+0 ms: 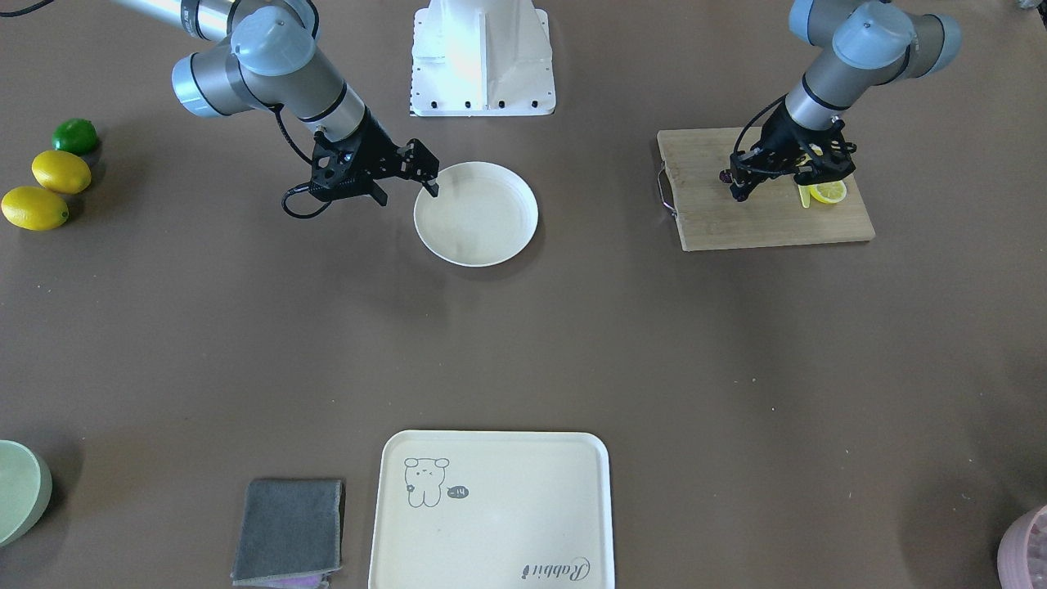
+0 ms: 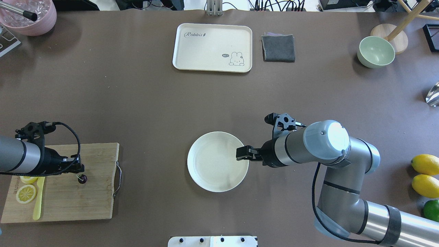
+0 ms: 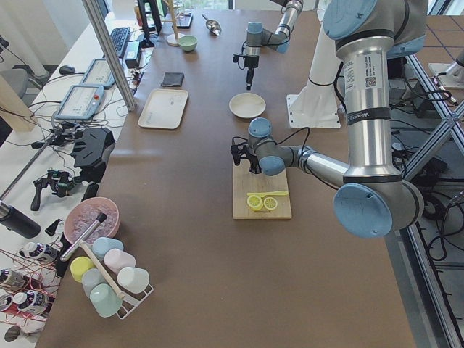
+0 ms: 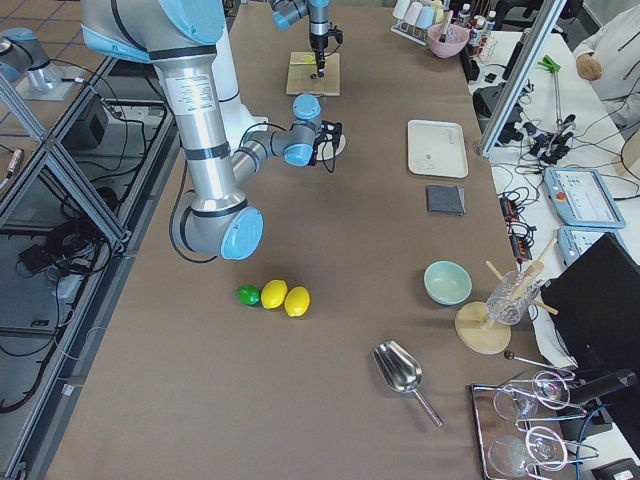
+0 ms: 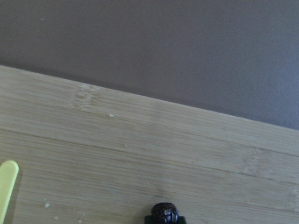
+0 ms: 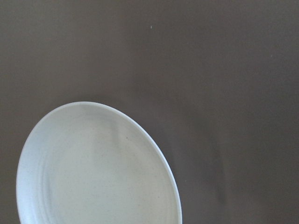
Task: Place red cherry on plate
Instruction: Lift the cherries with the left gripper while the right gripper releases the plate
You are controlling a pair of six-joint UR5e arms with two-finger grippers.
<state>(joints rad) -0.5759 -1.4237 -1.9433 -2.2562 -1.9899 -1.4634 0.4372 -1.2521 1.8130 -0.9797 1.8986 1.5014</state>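
Note:
The red cherry (image 2: pixel 82 178), dark maroon and tiny, hangs at the tip of my left gripper (image 2: pixel 79 169), low over the wooden cutting board (image 2: pixel 75 202). The gripper looks shut on the fruit itself. In the left wrist view the cherry (image 5: pixel 165 213) sits at the bottom edge, with the fingertips just in frame. In the front-facing view the cherry (image 1: pixel 725 175) is beside the left gripper (image 1: pixel 739 190). The round cream plate (image 2: pixel 216 164) lies at the table's middle. My right gripper (image 2: pixel 240 153) hovers open over its rim; the right wrist view shows only the plate (image 6: pixel 93 177).
Lemon slices (image 2: pixel 26 193) and a yellow plastic knife (image 2: pixel 37 202) lie on the board. A rabbit tray (image 2: pixel 212 48), grey cloth (image 2: pixel 278 48) and green bowl (image 2: pixel 376 52) sit at the far side. Whole lemons (image 2: pixel 425 175) and a lime (image 2: pixel 431 210) rest at the right.

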